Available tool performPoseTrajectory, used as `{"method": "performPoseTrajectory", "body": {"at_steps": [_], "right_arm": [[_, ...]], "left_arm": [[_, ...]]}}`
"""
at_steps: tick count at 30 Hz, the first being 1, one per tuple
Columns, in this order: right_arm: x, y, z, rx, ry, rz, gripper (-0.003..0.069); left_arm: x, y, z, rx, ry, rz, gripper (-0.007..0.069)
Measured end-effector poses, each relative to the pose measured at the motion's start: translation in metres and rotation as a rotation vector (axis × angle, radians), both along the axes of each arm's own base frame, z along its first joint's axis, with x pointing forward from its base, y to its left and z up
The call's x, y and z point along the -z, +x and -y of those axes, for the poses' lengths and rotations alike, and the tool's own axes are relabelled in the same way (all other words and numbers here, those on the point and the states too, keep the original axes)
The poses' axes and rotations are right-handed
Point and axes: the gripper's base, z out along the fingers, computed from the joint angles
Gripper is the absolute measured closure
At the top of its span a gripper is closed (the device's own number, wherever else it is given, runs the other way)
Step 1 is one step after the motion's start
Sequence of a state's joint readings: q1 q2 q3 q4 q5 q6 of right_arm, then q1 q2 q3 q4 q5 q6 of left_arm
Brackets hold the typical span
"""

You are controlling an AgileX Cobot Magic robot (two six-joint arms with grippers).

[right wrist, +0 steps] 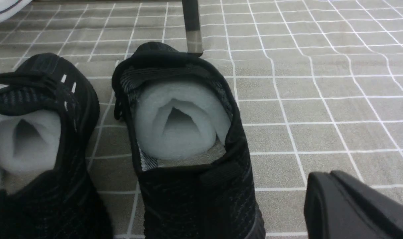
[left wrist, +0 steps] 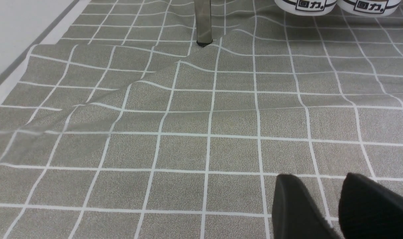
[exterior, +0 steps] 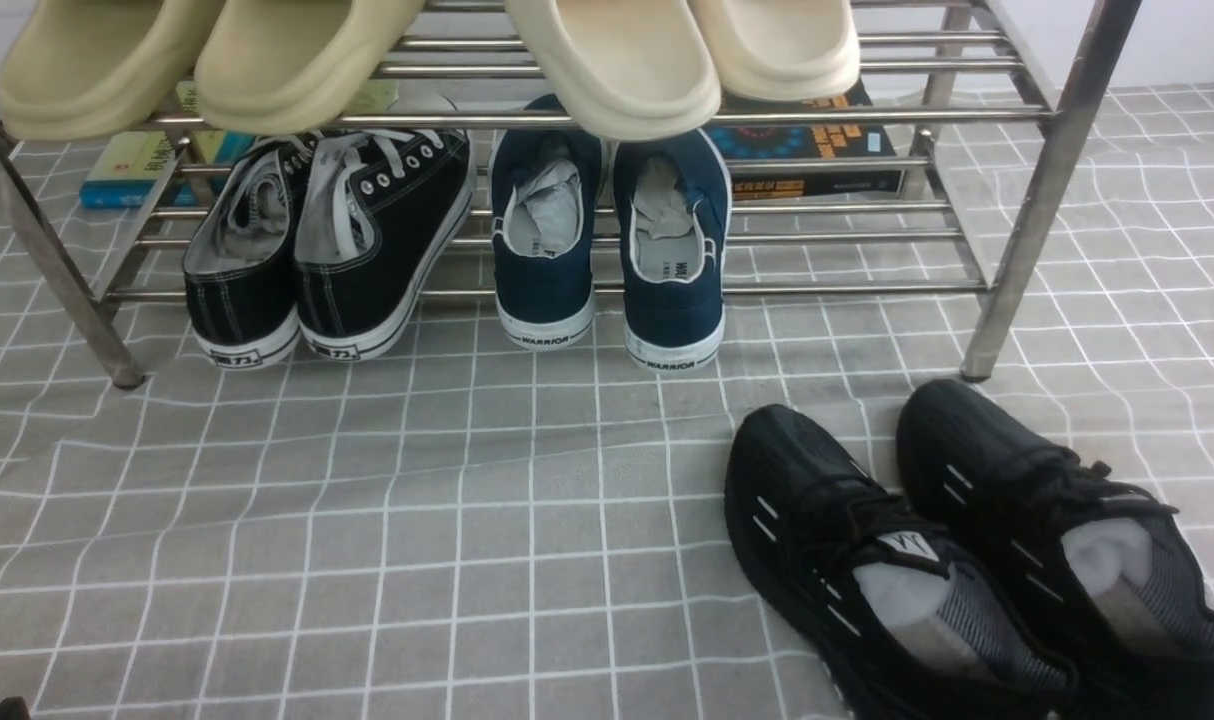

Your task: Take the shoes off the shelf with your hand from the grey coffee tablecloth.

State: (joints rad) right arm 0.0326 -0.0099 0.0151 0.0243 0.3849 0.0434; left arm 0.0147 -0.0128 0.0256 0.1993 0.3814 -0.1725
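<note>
Now shoes (exterior: 977, 560) on cloth (exterior: 367, 520), off shelf (exterior: 1027, 200).

Open grey coffee tablecloth (exterior: 367, 540) spreads across the near left, free for passage. The black shoes (exterior: 967, 560) block the near right, just before the shelf (exterior: 1027, 220) and its right front leg. Black canvas sneakers (exterior: 327, 250) and navy slip-ons (exterior: 607, 240) crowd the lower tier's left and middle; its right end lies open.

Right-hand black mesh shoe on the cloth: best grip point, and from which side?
Probably the heel collar of the right-hand black mesh shoe: it faces the right gripper, and only a soft foam roll fills the opening. Come from behind and above, one finger inside, one outside.
</note>
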Motion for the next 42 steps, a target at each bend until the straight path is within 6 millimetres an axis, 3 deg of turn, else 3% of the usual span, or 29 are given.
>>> {"method": "performPoseTrajectory", "body": {"at_steps": [42], "right_arm": [[0.0001,-0.0001,-0.0007,-0.021,-0.011,-0.001,0.0621]], "left_arm": [[0.0,0.0,0.0,0.0,0.001,0.0,0.0384]]}}
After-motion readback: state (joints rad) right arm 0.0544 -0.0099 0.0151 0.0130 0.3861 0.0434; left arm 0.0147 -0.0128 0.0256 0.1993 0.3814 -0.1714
